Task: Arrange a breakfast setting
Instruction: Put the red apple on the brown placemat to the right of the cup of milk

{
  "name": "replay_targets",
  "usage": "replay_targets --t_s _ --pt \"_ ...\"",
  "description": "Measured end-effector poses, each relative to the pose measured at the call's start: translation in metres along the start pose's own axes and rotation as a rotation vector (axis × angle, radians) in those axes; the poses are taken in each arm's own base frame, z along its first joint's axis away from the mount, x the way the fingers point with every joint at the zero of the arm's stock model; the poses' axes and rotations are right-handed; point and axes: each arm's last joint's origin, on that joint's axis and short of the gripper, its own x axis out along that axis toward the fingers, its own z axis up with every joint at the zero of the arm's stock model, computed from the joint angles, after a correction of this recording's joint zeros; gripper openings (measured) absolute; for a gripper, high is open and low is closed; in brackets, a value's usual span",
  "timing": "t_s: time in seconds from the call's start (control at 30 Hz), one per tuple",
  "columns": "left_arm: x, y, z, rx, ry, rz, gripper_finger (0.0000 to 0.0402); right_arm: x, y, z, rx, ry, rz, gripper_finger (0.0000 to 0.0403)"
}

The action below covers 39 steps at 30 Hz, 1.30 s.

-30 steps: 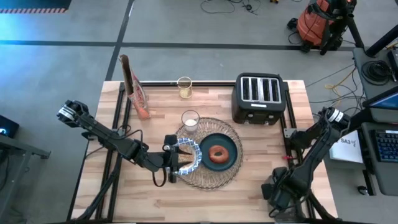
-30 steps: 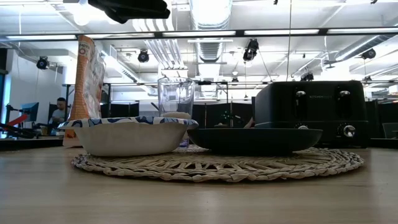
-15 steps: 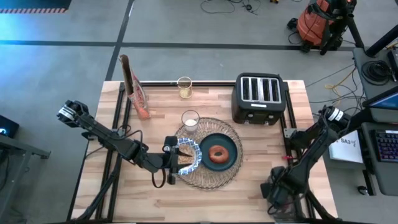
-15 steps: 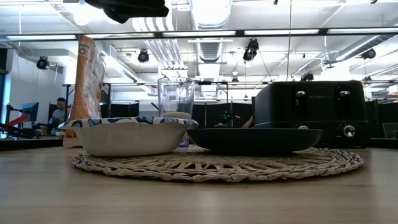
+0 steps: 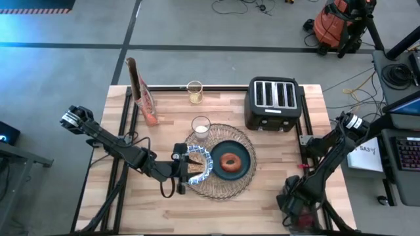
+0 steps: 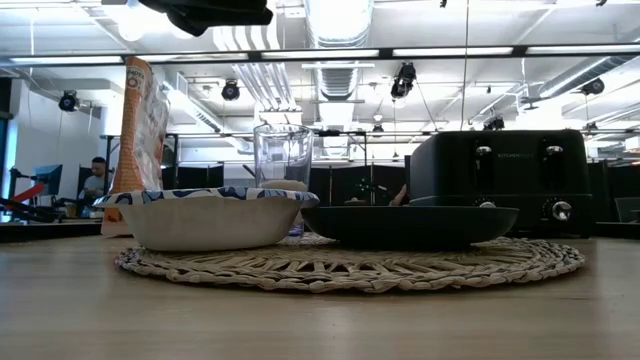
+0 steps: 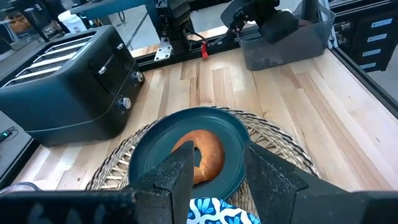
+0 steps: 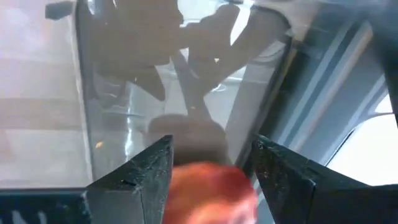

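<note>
The wooden worktop (image 5: 262, 183) carries the black toaster (image 5: 273, 103) at the far side and the cereal bag (image 5: 142, 92) at the far left; a second glass (image 5: 194, 91) stands between them at the far edge; the round woven placemat (image 5: 226, 187) lies in the middle, and on it the dark teal plate (image 5: 241, 155) holds the browned bagel (image 5: 230, 161); the blue-and-white bowl (image 5: 198, 164) sits on the placemat just beside the plate, and the small clear glass (image 5: 201, 126) stands at the placemat's far rim; no spoon is visible to me

The left end effector (image 5: 182, 172) is well above the bowl, its jaws open and empty; the right end effector (image 8: 208, 180) is low beside the worktop's right edge, inside a clear bin (image 7: 283, 46); its fingers are apart on both sides of the small red fruit (image 8: 208, 190), and it is not sure that they already hold it

My judgement of the risks: the round fruit can slip out or roll away in the bin if the fingers close off-centre; the bowl may tip or push against the plate if the left arm knocks it while coming down
</note>
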Motion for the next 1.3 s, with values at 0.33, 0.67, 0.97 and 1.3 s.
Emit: replay_targets --t_s 0.33,0.67,0.97,1.3 --pt "0.000 0.000 0.001 -0.004 -0.007 0.000 0.0123 -0.015 0.005 -0.013 -0.102 0.058 0.062 0.0241" --pt "0.000 0.000 0.001 -0.014 -0.011 0.000 0.0123 -0.042 0.013 -0.041 -0.186 0.259 0.086 0.0258" --pt "0.000 0.000 -0.001 -0.006 0.002 0.001 0.0123 -0.028 0.011 -0.038 -0.171 0.349 -0.086 0.0258" --pt "0.000 0.000 0.000 -0.018 0.001 0.002 0.0123 0.018 0.032 -0.036 -0.341 0.418 -0.257 0.0258"
